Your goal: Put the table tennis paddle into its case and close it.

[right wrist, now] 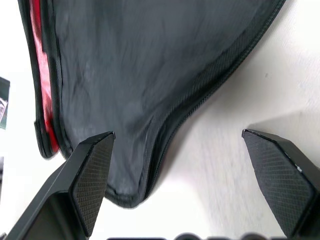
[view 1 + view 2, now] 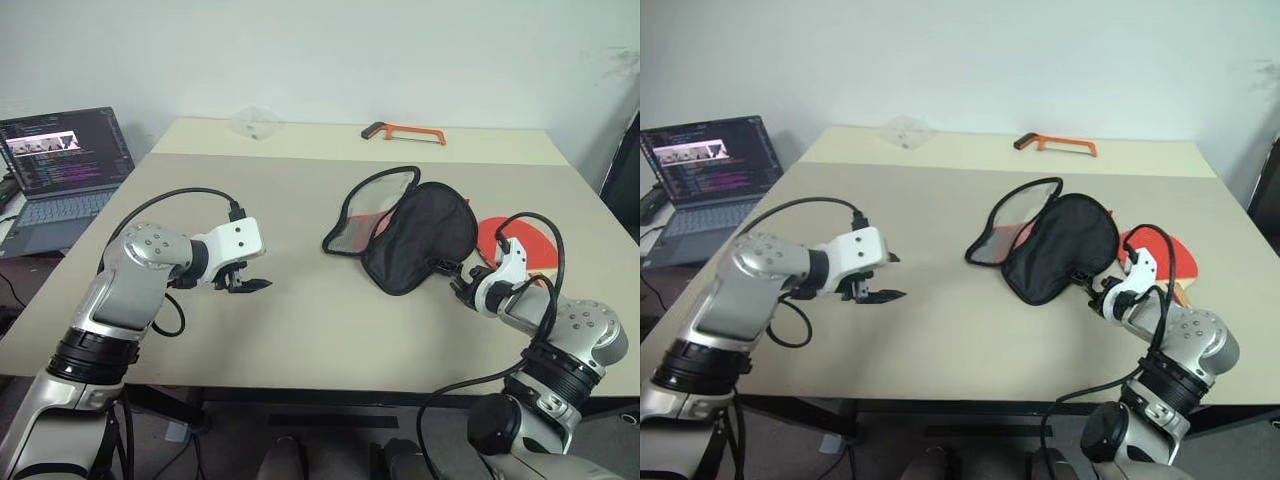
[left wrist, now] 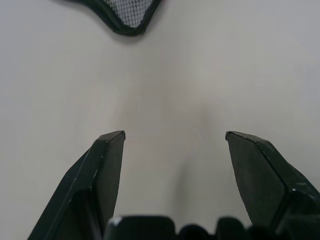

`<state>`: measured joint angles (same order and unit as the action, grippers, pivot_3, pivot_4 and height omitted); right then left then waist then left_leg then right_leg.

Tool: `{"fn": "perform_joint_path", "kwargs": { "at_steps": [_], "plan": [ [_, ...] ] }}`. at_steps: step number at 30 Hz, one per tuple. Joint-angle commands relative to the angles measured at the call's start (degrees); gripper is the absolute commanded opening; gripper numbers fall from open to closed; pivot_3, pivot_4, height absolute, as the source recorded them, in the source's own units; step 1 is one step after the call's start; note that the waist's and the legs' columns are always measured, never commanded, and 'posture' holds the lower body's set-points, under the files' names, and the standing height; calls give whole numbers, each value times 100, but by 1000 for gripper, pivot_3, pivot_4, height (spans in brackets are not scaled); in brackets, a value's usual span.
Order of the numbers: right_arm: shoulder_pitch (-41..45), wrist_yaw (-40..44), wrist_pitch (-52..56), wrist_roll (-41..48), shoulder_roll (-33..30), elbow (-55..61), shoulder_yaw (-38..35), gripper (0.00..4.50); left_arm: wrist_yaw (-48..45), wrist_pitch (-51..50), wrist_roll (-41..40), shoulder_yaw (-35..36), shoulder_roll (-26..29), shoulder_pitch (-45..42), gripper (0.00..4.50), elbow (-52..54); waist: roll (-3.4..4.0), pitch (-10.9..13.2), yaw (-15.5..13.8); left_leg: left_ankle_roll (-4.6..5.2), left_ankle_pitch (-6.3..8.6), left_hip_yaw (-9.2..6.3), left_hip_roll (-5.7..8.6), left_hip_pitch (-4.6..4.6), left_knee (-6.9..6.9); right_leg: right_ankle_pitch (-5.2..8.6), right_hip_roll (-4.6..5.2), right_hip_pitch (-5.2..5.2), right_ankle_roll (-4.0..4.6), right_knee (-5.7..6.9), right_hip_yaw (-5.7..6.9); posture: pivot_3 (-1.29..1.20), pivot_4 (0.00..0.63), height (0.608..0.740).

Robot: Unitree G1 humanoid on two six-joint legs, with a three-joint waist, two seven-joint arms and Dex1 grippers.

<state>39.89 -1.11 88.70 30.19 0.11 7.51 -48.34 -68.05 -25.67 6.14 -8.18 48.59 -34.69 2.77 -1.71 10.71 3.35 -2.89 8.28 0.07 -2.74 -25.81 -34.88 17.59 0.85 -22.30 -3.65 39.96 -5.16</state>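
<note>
Left eye view: case [image 2: 415,235] unzipped at worktop [image 2: 300,320] centre, black half folded toward me, mesh half [image 2: 372,210] lying flat behind it. Paddle [image 2: 520,243] flat on worktop just right of case, partly hidden behind my right arm. My left tool [image 2: 245,283] hovers over bare worktop well left of case, fingers apart, empty. My right tool [image 2: 462,283] at case's near edge, fingers [image 1: 92,175] spread wide, nothing clamped. Hacksaw [image 2: 405,132] at far edge; laptop [image 2: 60,170] beyond left side.
</note>
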Motion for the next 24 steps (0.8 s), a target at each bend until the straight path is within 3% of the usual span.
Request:
{"fn": "perform_joint_path", "kwargs": {
  "at_steps": [1,14,17,24],
  "plan": [
    [169,-61,-299,20,97,-208,-75,4500,98,-25,-65,42,98,-29,3498,242,0,0,16,0,0,1,0,0,0,0,0,0,0,0,-1,0,150,740],
    [516,-417,-870,233,620,-742,-83,4500,340,-143,-62,4,99,-41,3498,252,0,0,140,10,-6,0,-2,2,7,-3,-3,-1,3,-2,-3,0,150,740],
    [507,-532,-1118,216,642,-868,41,3907,389,-156,-62,-16,66,-56,3541,256,0,0,149,10,-6,0,-2,3,6,-4,-3,-1,3,-2,-4,0,150,740],
    [622,-501,-1343,295,428,-978,541,1467,563,-119,-39,-54,23,-97,3541,169,0,1,149,11,-7,1,-1,-1,10,-4,-2,-5,3,-6,-5,0,150,740]
  ]
}}
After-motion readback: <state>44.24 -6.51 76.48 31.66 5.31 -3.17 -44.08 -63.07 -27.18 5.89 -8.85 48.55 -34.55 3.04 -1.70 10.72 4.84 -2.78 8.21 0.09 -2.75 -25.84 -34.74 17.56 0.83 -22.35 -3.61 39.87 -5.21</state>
